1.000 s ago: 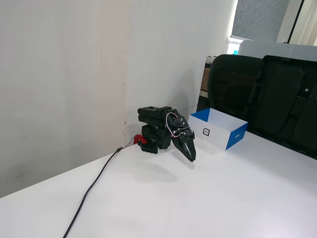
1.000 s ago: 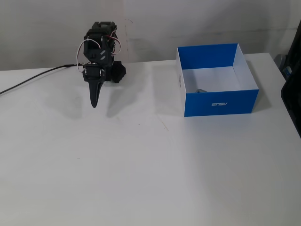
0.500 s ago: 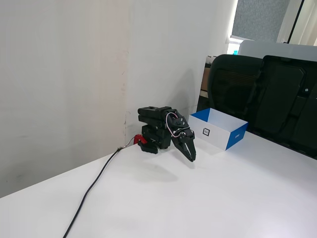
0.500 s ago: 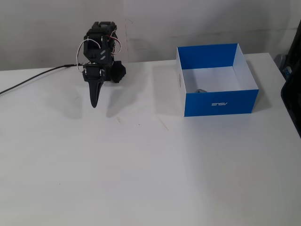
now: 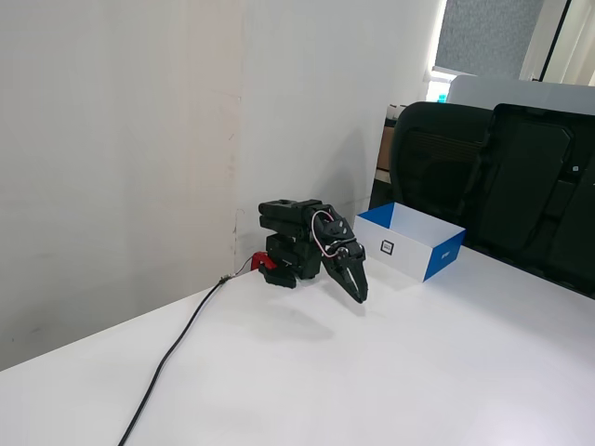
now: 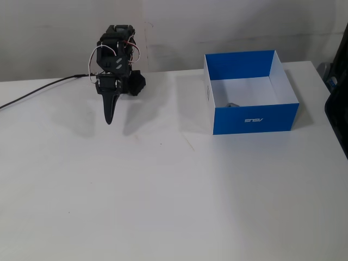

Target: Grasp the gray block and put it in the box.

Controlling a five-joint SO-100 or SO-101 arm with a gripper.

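Note:
The box (image 6: 255,118) stands at the right of the table, blue outside and white inside; the other fixed view shows its white side with a black square mark (image 5: 388,248). Inside it, against the near wall, a small part of the gray block (image 6: 232,104) shows. The black arm is folded at the back left, well away from the box. Its gripper (image 6: 109,120) points down over the table with the fingers together and nothing between them; the gripper (image 5: 359,296) looks shut in the side view too.
A black cable (image 6: 38,90) runs from the arm's base off the left edge. The wall (image 5: 139,139) rises right behind the arm. Black office chairs (image 5: 502,177) stand behind the box.

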